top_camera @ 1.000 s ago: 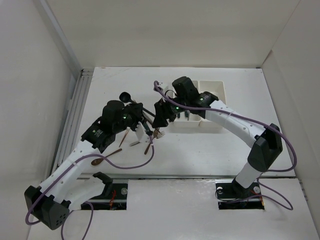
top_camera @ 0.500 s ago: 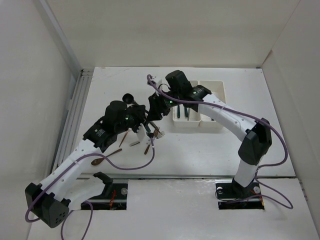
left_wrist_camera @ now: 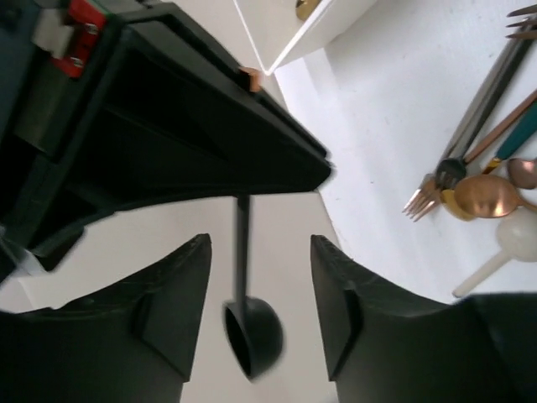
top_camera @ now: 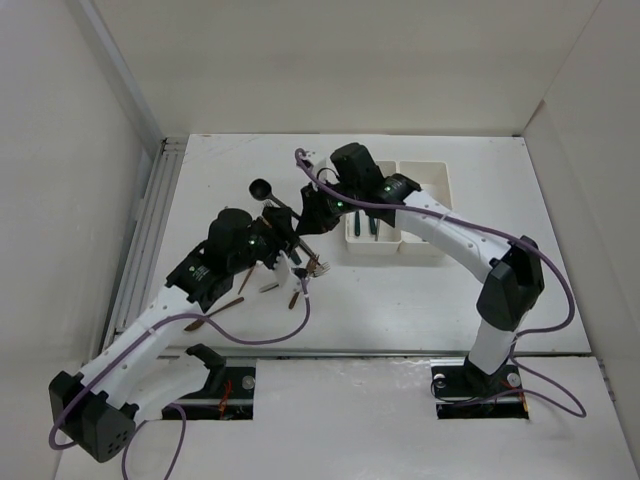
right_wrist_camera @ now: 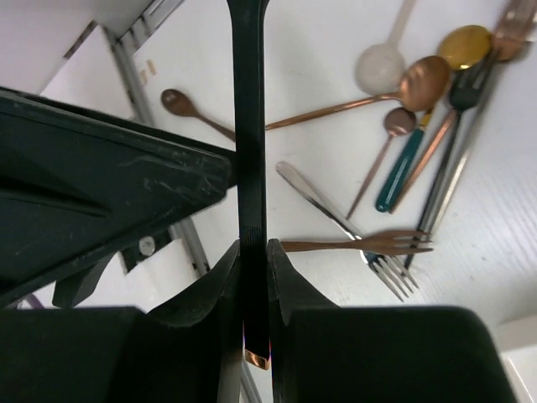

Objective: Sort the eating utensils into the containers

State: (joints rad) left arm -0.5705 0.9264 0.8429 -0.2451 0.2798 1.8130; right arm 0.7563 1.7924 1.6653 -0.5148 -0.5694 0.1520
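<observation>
**Handing the black spoon over to the right arm**

The right gripper [right_wrist_camera: 252, 252] is pinching the black spoon [right_wrist_camera: 249, 151] by its handle. The left gripper [left_wrist_camera: 258, 243] is standing spread around that handle, apparently not touching it. The spoon is hanging above the table, over the back of the loose cutlery [top_camera: 295, 275] and left of the white bins [top_camera: 400, 247]. The right arm should be drawing it straight out before swinging binward. From overhead the arms are hiding the grip, and the bins' contents are too small to identify.

Black spoon [left_wrist_camera: 252, 340] inside the parted left pincer [left_wrist_camera: 260, 252] — touching neither side, white bin [left_wrist_camera: 294, 38] corner above, forks and spoons [left_wrist_camera: 474, 193] at right
</observation>
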